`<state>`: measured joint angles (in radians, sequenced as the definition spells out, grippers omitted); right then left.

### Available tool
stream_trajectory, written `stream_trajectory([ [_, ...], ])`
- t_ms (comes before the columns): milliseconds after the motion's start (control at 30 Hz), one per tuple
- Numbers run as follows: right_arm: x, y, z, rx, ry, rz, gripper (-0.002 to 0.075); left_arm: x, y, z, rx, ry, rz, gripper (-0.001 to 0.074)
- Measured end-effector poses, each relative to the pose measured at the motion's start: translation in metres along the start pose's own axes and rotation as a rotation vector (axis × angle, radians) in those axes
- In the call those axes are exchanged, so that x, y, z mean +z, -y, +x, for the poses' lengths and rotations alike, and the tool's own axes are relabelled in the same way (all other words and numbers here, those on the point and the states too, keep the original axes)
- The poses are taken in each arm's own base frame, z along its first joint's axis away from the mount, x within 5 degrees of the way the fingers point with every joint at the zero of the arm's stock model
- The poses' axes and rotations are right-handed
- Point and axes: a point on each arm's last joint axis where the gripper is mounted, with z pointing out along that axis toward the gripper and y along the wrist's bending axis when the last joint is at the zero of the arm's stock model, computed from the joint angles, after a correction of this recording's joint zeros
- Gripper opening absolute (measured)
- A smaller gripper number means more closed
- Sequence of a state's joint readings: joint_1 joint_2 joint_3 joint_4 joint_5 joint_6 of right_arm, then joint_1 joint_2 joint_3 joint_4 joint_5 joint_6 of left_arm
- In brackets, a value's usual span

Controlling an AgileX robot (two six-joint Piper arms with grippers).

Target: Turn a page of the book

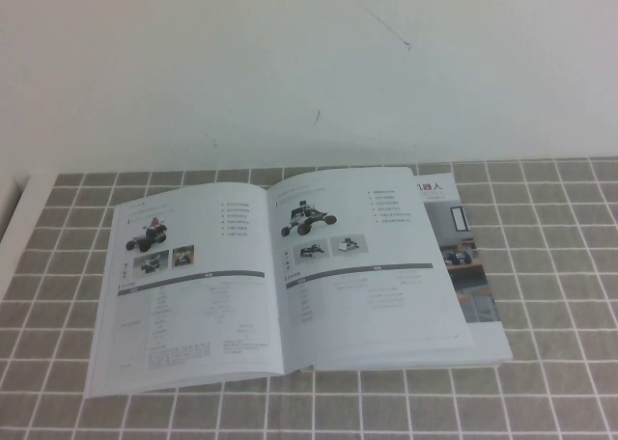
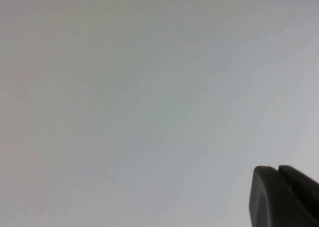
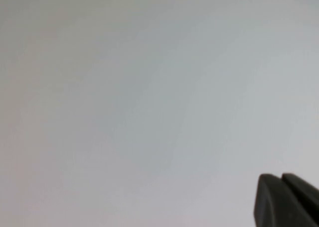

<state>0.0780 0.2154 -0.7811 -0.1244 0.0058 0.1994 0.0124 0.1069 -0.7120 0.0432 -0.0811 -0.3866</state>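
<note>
Only the high view shows the book (image 1: pixel 290 276), lying open on the tiled desk (image 1: pixel 541 382), the page (image 1: pixel 372 266) with the black rover flat on its right half. Neither arm shows there. Each wrist view has just blank pale surface and a dark tip: left claw (image 2: pixel 284 197), right claw (image 3: pixel 286 199), both look closed, holding nothing.

Grey tiled tabletop (image 1: pixel 550 295) — the book (image 1: pixel 212 295) lies open on it.
</note>
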Motion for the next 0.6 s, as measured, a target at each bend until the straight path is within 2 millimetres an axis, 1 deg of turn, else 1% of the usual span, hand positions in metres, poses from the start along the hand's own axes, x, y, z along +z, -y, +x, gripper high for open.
stream_trajectory([
  [67,0.019,0.002,0.009,0.013,-0.171,0.033,-0.0003,0.014,-0.004,0.011,-0.003,-0.153,-0.061,-0.0004],
  [167,0.042,0.005,0.035,0.057,-0.438,0.08,-0.0003,0.031,-0.014,0.039,-0.04,-0.425,-0.165,-0.0004],
  [233,0.05,0.007,0.05,0.063,-0.554,0.099,-0.0003,0.039,-0.022,0.062,-0.055,-0.602,-0.23,-0.0004],
  [267,0.056,0.008,0.062,0.061,-0.628,0.11,-0.0003,0.041,-0.024,0.069,-0.058,-0.651,-0.249,-0.0004],
  [300,0.06,0.009,0.068,0.043,-0.669,0.114,-0.0003,0.043,-0.027,0.078,-0.055,-0.721,-0.274,-0.0004],
  [400,0.07,0.01,0.08,0.022,-0.722,0.115,-0.0003,0.049,-0.035,0.097,-0.019,-0.826,-0.317,-0.0004],
  [533,0.086,0.008,0.097,0.074,-0.76,0.106,-0.0003,0.054,-0.04,0.108,-0.012,-0.876,-0.335,-0.0004],
  [600,0.09,0.009,0.105,0.079,-0.801,0.109,-0.0003,0.058,-0.041,0.112,-0.019,-0.884,-0.337,-0.0004],
])
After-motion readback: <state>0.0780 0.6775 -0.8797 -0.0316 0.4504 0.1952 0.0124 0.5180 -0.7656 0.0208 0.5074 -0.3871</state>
